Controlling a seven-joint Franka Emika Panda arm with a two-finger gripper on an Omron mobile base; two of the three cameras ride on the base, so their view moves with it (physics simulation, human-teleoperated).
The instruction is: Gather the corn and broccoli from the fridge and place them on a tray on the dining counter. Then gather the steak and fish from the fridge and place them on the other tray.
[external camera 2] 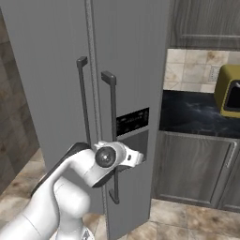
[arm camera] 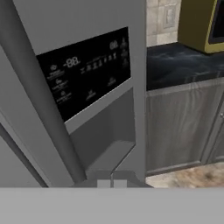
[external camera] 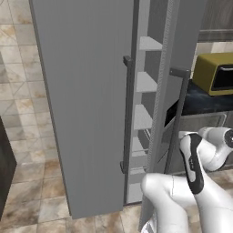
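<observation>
Closest to the base cameras rises the white arm (external camera: 195,191), its hand reaching to the lower half of the fridge (external camera 2: 51,61). In the left base view the fridge's left door (external camera: 82,100) stands shut as a broad grey slab, its long dark handle (external camera: 129,113) on the right edge. Through the gap beside it, pale shelves (external camera: 144,83) step down one above another; no food can be made out on them. Next comes the right door (external camera 2: 136,56), which stands partly open, with its own dark vertical handle (external camera 2: 112,140). The gripper (arm camera: 111,184) sits just right of that handle, low on this door, below the black control panel (arm camera: 87,70) and facing the dispenser recess (arm camera: 109,131). Its fingertips are pressed together with nothing seen between them; whether they touch the handle cannot be told. Right of the fridge runs a dark marbled counter (external camera 2: 197,115) over grey wood-grain cabinet doors (external camera 2: 194,166), with a yellow appliance (external camera 2: 228,91) with a dark front window standing on it.
</observation>
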